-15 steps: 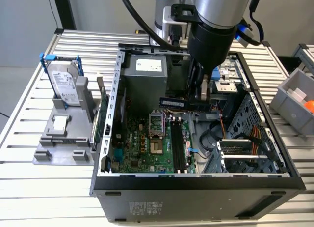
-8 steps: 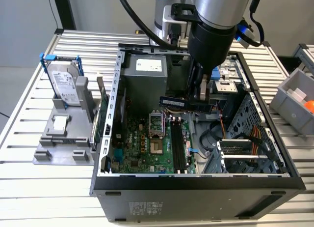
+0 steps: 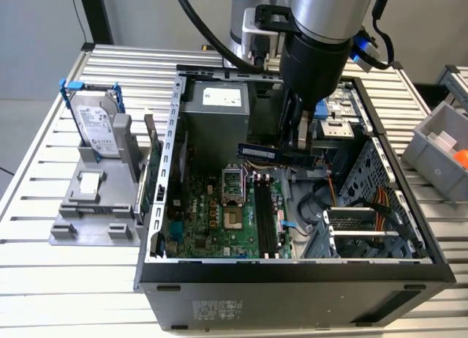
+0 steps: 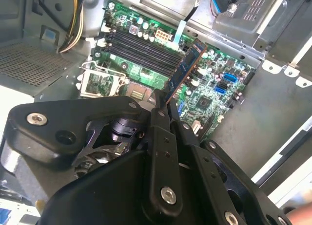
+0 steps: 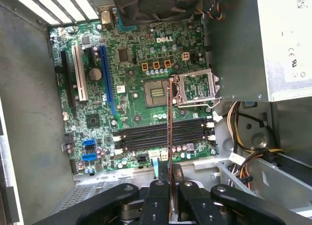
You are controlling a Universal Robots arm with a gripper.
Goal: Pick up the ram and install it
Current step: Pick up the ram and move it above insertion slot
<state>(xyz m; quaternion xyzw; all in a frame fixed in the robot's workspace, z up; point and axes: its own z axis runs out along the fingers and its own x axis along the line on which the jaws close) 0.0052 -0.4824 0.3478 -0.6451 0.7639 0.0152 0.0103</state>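
The ram is a thin dark bluish-green stick held level in the air inside the open computer case, above the green motherboard. My gripper is shut on the end of the stick toward the exterior view's right. In the second wrist view the ram sticks out from my gripper over the board. In the first wrist view the ram shows edge-on, crossing over the long black slots, with my gripper clamped on it. The slots lie below, apart from the stick.
The case's metal walls ring the board. A power supply stands at the back and a drive cage with cables on the exterior view's right. A silver hard drive stands in a grey holder outside. A grey bin sits far right.
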